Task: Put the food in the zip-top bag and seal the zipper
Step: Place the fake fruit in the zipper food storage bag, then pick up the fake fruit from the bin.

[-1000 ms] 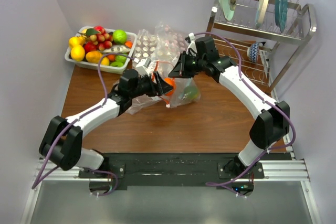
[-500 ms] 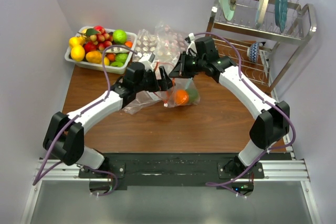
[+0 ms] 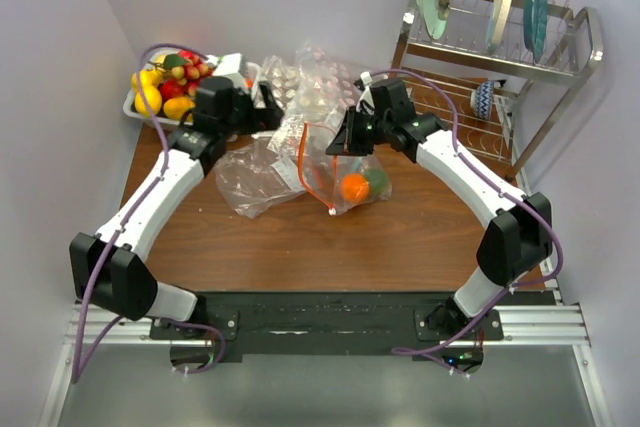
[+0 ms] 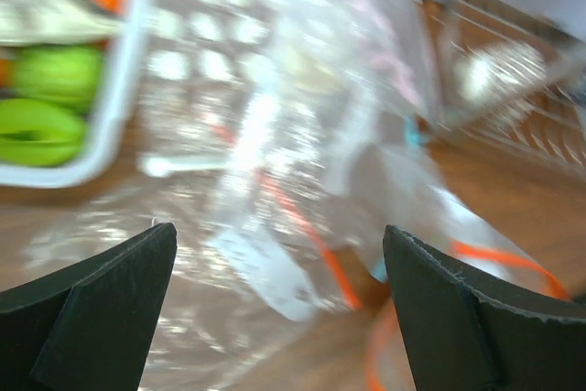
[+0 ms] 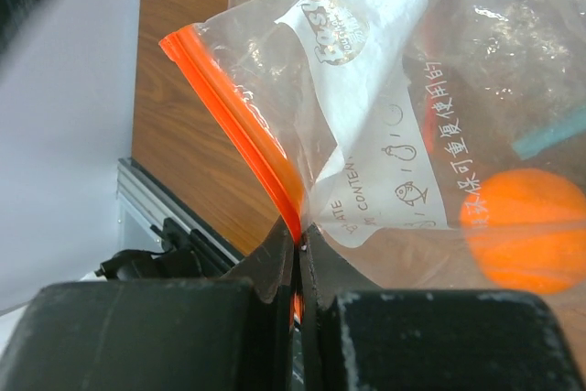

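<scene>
The zip-top bag point(image 3: 335, 162) hangs open at mid table, a clear crinkly pouch with a printed white label point(image 5: 366, 89). My right gripper point(image 3: 346, 137) is shut on its orange-red zipper point(image 5: 240, 116), pinching the strip at one end between the jaws point(image 5: 298, 237). An orange point(image 3: 352, 187) and a green lime point(image 3: 377, 180) lie in the bottom of the bag; the orange point(image 5: 526, 231) shows through the plastic. My left gripper point(image 3: 264, 107) is open and empty beside the fruit tray, its dark fingers point(image 4: 92, 318) wide apart over crumpled plastic.
A white tray point(image 4: 119, 107) at the back left holds more toy fruit, among them a lemon point(image 3: 148, 99) and green pieces point(image 4: 41, 130). Other clear bags point(image 3: 260, 182) lie crumpled round the held one. A dish rack point(image 3: 500, 47) with plates stands at the back right.
The left gripper opened fully, left the orange in the bag and pulled away to the back left by the tray. The orange dropped to the bag's bottom. The right gripper kept its hold.
</scene>
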Controlling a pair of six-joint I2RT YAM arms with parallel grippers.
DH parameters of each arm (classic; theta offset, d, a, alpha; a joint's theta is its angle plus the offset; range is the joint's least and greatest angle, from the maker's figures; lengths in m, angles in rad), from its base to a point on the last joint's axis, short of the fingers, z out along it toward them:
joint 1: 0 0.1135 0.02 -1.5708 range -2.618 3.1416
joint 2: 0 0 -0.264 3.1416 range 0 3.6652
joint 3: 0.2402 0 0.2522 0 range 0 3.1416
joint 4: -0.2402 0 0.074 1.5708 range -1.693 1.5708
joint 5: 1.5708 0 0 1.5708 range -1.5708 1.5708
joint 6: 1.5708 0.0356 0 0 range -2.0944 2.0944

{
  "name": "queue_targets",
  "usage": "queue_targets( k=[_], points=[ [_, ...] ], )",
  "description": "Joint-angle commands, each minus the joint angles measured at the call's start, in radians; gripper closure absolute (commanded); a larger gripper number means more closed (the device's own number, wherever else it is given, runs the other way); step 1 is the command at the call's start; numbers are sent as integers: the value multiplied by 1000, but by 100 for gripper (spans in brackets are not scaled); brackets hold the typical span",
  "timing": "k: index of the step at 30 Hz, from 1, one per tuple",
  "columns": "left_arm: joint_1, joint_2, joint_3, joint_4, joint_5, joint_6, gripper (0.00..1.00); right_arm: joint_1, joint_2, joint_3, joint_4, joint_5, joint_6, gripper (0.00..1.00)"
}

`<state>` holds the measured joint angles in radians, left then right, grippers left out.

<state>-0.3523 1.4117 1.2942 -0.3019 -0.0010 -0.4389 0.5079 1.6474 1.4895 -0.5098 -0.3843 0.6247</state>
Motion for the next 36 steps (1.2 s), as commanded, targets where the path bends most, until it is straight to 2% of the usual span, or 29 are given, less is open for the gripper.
queue_targets(
  k=[1,6,11,15,19,22,24,27,33,36],
  points=[
    [108,19,42,12,-141,63,0,1,-63,-2,16,10,-22,100],
    [226,96,125,-18,-263,130,0,1,-66,3,17,1,-25,100],
    [305,239,260,-78,-367,181,0,1,-51,35,1,-19,-31,100],
    [398,335,329,-101,-324,161,0,0,-24,104,-35,-42,-45,100],
    [446,435,410,-117,-213,137,0,1,-9,130,-45,-57,-51,100],
    [461,487,454,-134,-250,141,0,1,-9,123,-35,-62,-49,100],
    [481,509,464,-135,-257,152,0,0,-8,115,-26,-70,-46,100],
    [519,553,478,-135,-185,137,0,1,-6,106,-22,-77,-48,100],
    [533,599,455,-103,-111,98,0,0,2,106,-13,-84,-46,100],
    [536,606,438,-72,-68,85,4,0,5,106,-18,-85,-49,100]
  ],
)
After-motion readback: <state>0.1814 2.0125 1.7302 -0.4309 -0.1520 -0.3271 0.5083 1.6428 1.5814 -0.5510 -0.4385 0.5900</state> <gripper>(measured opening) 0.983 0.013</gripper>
